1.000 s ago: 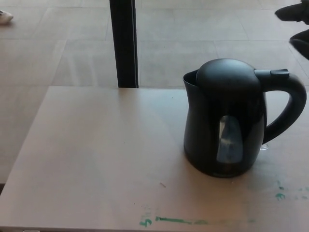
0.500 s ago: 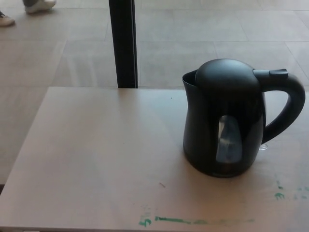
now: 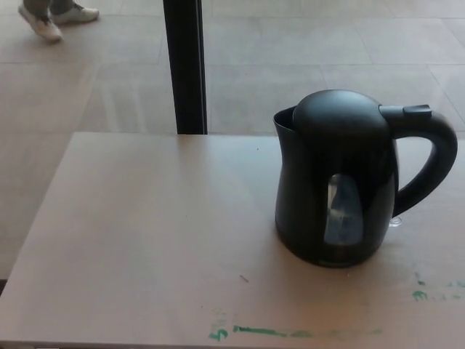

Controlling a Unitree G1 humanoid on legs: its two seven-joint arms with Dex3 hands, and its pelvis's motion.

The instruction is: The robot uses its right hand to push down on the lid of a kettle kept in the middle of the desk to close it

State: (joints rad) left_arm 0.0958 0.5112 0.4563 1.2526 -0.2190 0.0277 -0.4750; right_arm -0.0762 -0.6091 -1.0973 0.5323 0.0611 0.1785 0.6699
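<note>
Kettle (image 3: 338,182) upright on the counter (image 3: 145,240), lid (image 3: 338,116) down.
Neither hand shows, so their state cannot be told.

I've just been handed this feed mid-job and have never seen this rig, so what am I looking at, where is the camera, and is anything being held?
You are looking through a camera on the head of a humanoid robot, pointed down at the desk in front of it. The robot has two arms with black three-fingered hands, but neither hand shows in this picture, so nothing is being held in view.

On the pale desk stands one thing: a black electric kettle, right of the picture's middle. Its handle points to the right, its spout to the left, and a clear water window faces the camera. The domed lid looks down on the body.

Some green marks run along the desk's near edge. Behind the desk is a tiled floor with a dark post, and a person's shoes show at top left.
</note>
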